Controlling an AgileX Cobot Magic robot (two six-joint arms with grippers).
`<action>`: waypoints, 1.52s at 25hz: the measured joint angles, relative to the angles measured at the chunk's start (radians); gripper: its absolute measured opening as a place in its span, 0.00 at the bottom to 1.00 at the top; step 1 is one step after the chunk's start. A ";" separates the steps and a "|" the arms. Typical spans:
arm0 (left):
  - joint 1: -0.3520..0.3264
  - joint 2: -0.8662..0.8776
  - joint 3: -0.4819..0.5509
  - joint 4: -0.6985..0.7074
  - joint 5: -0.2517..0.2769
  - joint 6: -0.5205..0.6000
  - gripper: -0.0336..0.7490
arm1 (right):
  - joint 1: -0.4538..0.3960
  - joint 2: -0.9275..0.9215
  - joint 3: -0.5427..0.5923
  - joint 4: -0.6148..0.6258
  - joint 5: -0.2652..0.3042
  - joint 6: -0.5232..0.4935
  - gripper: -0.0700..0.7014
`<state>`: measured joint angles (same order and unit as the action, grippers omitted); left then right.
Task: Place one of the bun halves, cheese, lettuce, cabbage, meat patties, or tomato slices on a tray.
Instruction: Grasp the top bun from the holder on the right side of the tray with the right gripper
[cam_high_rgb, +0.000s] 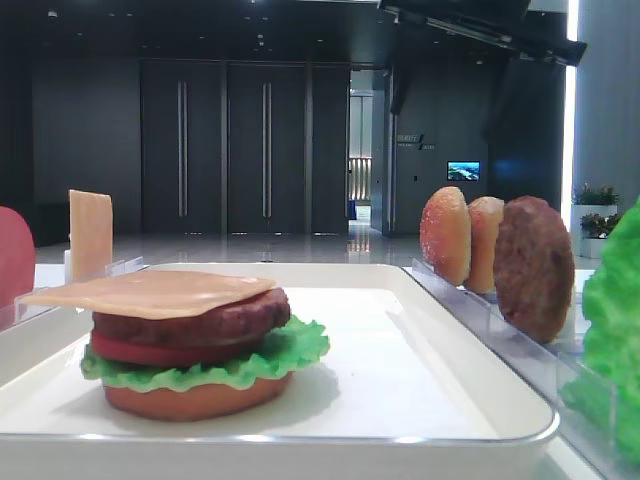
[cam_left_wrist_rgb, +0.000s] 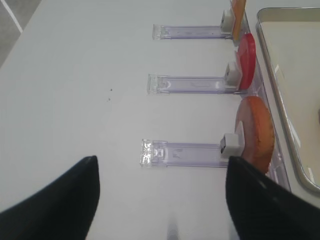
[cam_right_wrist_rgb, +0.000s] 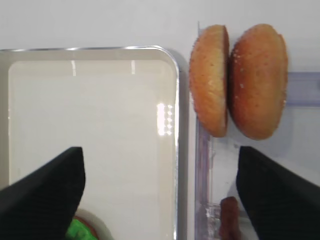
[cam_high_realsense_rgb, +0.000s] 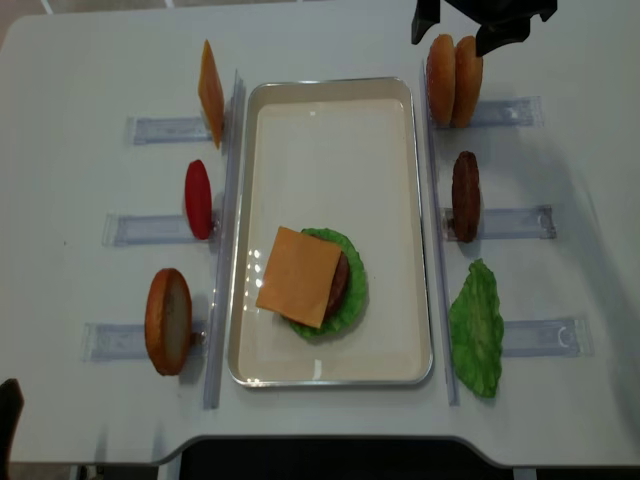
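Note:
Two bun halves (cam_right_wrist_rgb: 235, 82) stand on edge side by side in a clear rack (cam_high_realsense_rgb: 505, 112) right of the white tray (cam_high_realsense_rgb: 330, 110). My right gripper (cam_right_wrist_rgb: 160, 195) hovers open just short of them, one finger over the tray and the other over the rack, holding nothing; the overhead view shows it (cam_high_realsense_rgb: 458, 38) at the top edge, right of centre. On the tray sits a stack of cheese (cam_high_realsense_rgb: 298, 276), patty, tomato, lettuce (cam_high_realsense_rgb: 352, 300) and bun base (cam_high_rgb: 195, 398). My left gripper (cam_left_wrist_rgb: 160, 200) is open over bare table left of the racks.
A meat patty (cam_high_realsense_rgb: 465, 195) and a lettuce leaf (cam_high_realsense_rgb: 476, 325) stand in racks right of the tray. Left of it stand a cheese slice (cam_high_realsense_rgb: 210, 92), a tomato slice (cam_high_realsense_rgb: 198, 198) and an orange-brown bun base (cam_high_realsense_rgb: 168, 320).

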<state>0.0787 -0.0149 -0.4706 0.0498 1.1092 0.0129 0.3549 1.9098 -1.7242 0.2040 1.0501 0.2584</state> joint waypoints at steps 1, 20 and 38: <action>0.000 0.000 0.000 0.000 0.000 0.000 0.81 | 0.009 0.000 0.000 0.000 -0.012 0.009 0.84; 0.000 0.000 0.000 0.000 0.000 0.000 0.81 | 0.033 0.062 0.000 -0.001 -0.086 0.003 0.85; 0.000 0.000 0.000 0.000 0.000 0.000 0.81 | 0.029 0.088 0.000 -0.087 -0.132 -0.005 0.84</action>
<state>0.0787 -0.0149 -0.4706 0.0498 1.1092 0.0129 0.3842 1.9976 -1.7242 0.1166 0.9183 0.2536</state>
